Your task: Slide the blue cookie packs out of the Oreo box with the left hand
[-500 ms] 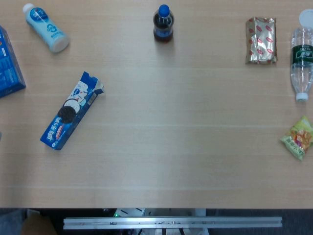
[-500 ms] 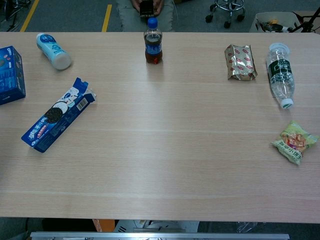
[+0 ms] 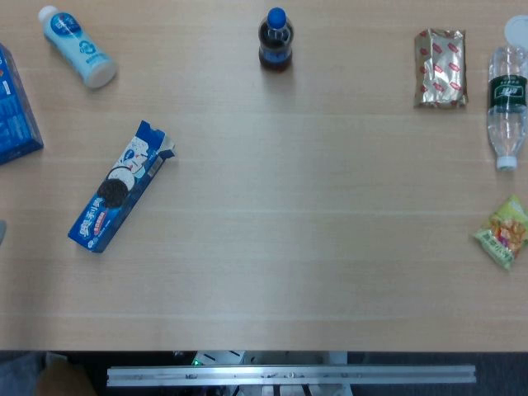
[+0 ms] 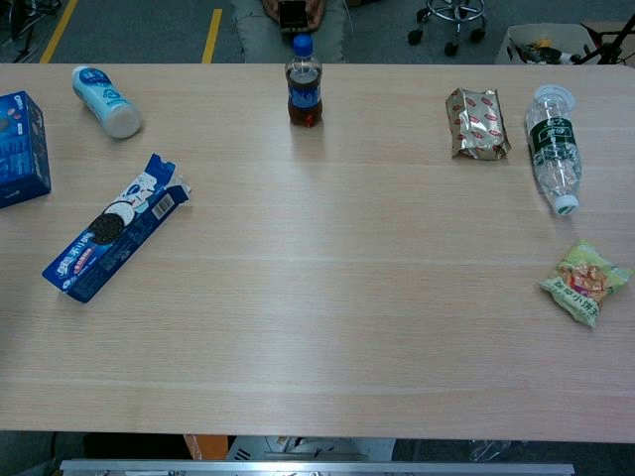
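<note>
Hands are absent from both views, so neither the left nor the right can be described as grasping or released.

On the table (image 3: 272,272) lies the Oreo box (image 3: 120,188), flat and slanted on the left side, its torn flap end pointing away and to the right, well apart from everything else. No blue cookie packs show outside it; the opening looks ragged, though the view is too small to say whether a pack peeks out. My judgement is that the carton is light, thin card that will skate on the smooth wood and crush if squeezed, so it wants pinning near the closed lower end while the packs, likely slick film, are drawn from the flap end.

To the right, a green snack bag (image 3: 504,232). Further back, a blue carton (image 3: 16,111) at the left edge, a water bottle (image 3: 508,99) on its side, and a gold packet (image 3: 440,68). Farthest, a white bottle (image 3: 77,46) lying down and an upright cola bottle (image 3: 275,40).
</note>
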Controlling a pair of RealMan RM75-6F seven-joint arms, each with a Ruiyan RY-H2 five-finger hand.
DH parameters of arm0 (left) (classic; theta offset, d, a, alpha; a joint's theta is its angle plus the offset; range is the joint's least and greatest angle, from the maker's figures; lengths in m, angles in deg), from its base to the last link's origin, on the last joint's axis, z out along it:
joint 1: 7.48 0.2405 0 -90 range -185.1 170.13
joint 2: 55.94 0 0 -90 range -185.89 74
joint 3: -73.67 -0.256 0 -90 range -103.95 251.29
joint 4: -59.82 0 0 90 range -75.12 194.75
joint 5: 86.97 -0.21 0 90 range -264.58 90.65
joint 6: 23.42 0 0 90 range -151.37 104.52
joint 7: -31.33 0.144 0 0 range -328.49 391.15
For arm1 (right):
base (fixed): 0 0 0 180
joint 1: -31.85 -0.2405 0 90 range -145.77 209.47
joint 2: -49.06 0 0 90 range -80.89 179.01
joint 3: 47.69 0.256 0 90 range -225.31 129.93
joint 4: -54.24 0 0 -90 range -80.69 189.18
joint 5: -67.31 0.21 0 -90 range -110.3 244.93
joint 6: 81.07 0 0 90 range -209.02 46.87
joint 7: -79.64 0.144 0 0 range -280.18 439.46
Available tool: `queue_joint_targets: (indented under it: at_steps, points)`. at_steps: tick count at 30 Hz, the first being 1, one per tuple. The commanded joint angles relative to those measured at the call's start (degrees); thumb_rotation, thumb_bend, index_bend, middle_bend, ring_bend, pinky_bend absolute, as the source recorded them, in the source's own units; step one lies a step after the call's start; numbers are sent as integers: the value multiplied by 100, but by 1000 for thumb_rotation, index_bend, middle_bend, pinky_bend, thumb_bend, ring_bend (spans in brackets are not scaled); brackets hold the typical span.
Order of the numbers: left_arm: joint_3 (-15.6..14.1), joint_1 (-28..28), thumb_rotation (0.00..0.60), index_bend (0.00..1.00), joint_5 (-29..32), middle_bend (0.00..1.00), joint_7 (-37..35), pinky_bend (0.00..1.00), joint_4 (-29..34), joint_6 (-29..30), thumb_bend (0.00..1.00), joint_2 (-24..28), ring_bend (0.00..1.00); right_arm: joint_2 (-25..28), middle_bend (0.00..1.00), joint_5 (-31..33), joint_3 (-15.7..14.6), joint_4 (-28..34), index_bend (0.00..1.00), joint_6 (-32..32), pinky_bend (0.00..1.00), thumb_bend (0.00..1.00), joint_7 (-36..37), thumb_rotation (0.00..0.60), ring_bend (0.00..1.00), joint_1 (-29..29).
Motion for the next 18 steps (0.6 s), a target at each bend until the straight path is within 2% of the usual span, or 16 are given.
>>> queue_joint_targets:
  at_steps: [1, 11, 18]
  points:
    - [0, -15, 600, 268, 6, 206, 12, 148, -8, -26, 225, -13, 174, -3, 437, 14, 13, 12, 418, -8, 439, 82, -13, 600, 477, -7]
    - [-244, -215, 600, 265, 221, 201, 185, 148, 342, -775, 225, 36, 174, -36, 437, 22, 41, 87, 418, -145, 439, 82, -145, 600, 477, -95]
    - [-278, -449, 600, 243, 399, 201, 220, 148, 362, -1265, 225, -207, 175, -32, 437, 46, 50, 90, 418, -169, 439, 82, -163, 600, 477, -110]
